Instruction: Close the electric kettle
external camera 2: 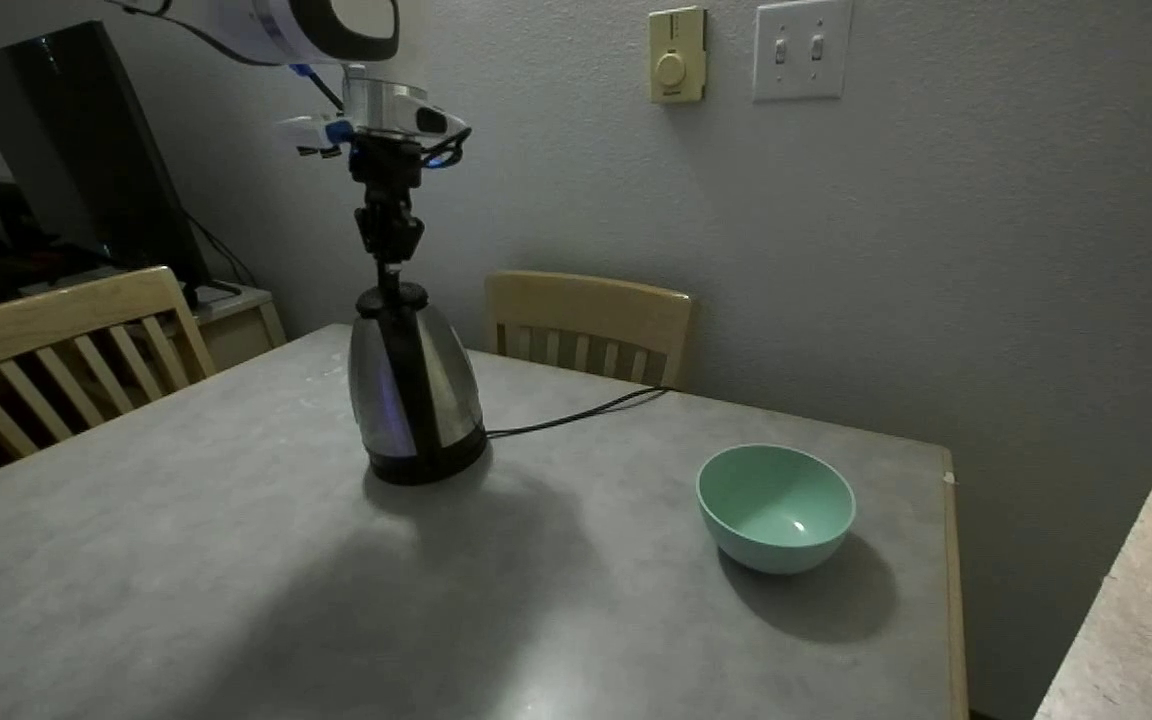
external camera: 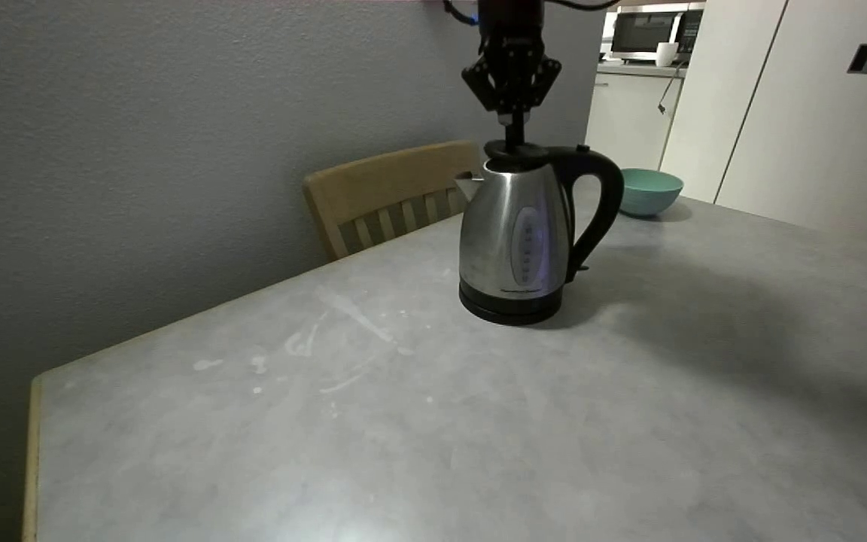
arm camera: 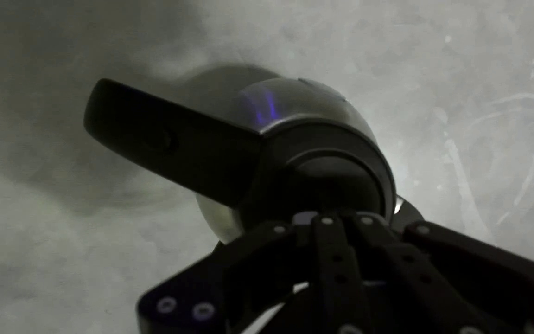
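Observation:
The stainless-steel electric kettle stands upright on the grey table, also in an exterior view and in the wrist view. Its black lid lies roughly level over the top opening; I cannot tell whether it is latched. The black loop handle points away from the spout. My gripper is above the kettle, pointing straight down. Its fingers are together with nothing visible between them, and the tips appear to touch the lid. In the wrist view the gripper covers part of the lid, and the tips are hard to see.
A teal bowl stands on the table, beyond the handle side of the kettle. A black cord runs from the kettle base to the table edge. Wooden chairs stand at the table edges, near a grey wall.

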Robot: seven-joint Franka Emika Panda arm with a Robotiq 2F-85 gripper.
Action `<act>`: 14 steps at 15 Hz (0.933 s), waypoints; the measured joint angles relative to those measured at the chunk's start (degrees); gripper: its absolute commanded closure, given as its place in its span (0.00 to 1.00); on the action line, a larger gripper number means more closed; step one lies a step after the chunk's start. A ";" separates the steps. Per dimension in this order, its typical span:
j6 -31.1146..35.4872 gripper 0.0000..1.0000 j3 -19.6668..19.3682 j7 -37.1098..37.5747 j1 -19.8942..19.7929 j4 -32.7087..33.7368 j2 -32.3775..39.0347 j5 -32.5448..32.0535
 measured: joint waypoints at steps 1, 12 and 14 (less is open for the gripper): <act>-0.01 1.00 0.00 0.00 -0.23 0.27 0.88 0.80; -0.90 1.00 -0.34 0.41 1.18 3.64 0.77 -1.37; -0.57 1.00 -0.73 1.10 2.19 3.39 -1.97 -3.78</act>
